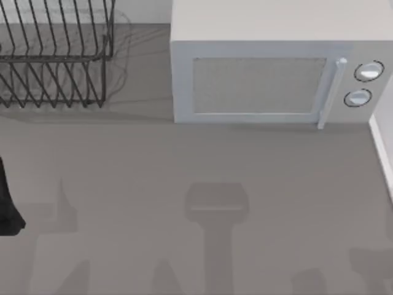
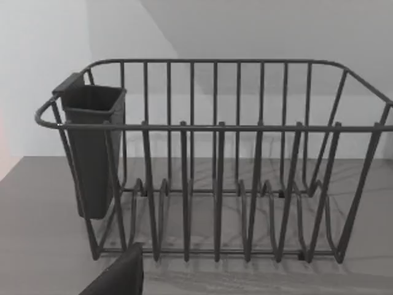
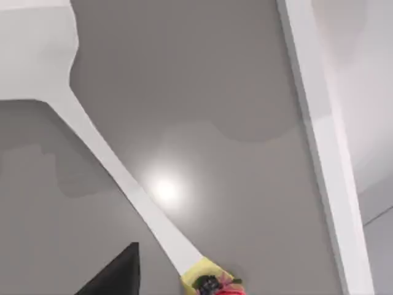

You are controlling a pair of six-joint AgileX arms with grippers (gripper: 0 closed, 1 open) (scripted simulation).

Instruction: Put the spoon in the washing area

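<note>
Your right claw (image 3: pixel 184 276) isn't holding the white spoon (image 3: pixel 110 163); next, move it to the handle and grasp, while the left claw (image 2: pixel 116 276), fingers' state untellable, faces the dish rack (image 2: pixel 215 129).

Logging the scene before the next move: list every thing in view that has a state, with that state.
Microwave: upright at the table's back, door shut.
Dish rack: upright at the back left, slots empty.
Utensil cup: hung upright on the rack's end; contents hidden.
Spoon: white with a yellow handle end, seemingly flat on the grey surface, not in the rack.
Left arm: at the table's left edge.
</note>
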